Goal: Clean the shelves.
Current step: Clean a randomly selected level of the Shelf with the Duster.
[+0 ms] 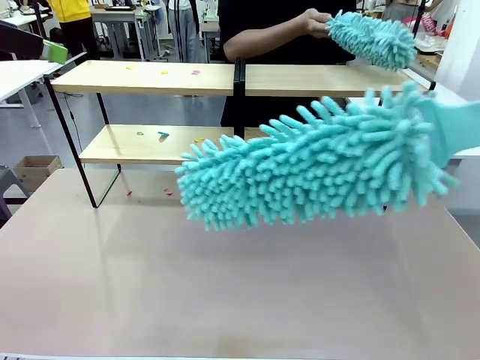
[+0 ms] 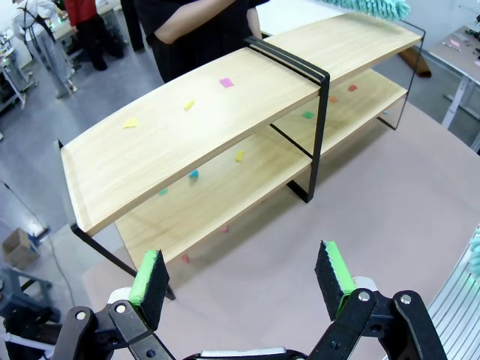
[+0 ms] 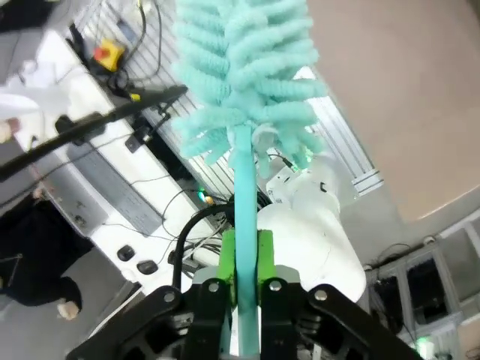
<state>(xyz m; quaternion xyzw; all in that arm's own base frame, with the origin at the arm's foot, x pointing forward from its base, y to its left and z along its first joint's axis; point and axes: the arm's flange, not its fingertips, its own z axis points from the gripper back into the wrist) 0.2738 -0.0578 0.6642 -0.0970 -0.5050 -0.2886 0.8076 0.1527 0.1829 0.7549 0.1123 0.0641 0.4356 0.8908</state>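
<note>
**Left to right.** The left gripper (image 2: 241,274), jaws spread and empty, hovers at six o'clock of its wrist view above the table (image 2: 390,225). It faces the shelves (image 2: 187,142), which stand at the table's far edge and span nine to two o'clock of the front view. Coloured paper scraps (image 2: 226,82) dot both tiers, mostly left of the central post (image 1: 238,82). The teal duster (image 1: 307,169) hangs in mid-air at three o'clock, in front of the lower right board and apparently short of it. The right gripper (image 3: 246,251) is clenched on its thin handle. At one o'clock a person's hand (image 1: 313,22) holds a second duster (image 1: 371,39) over the top board's right end. Likely hazards: the bulky head snags the post or frame and twists in the narrow grip, shoves the light rack, scatters scraps onto the table, or meets the person's duster.
</note>
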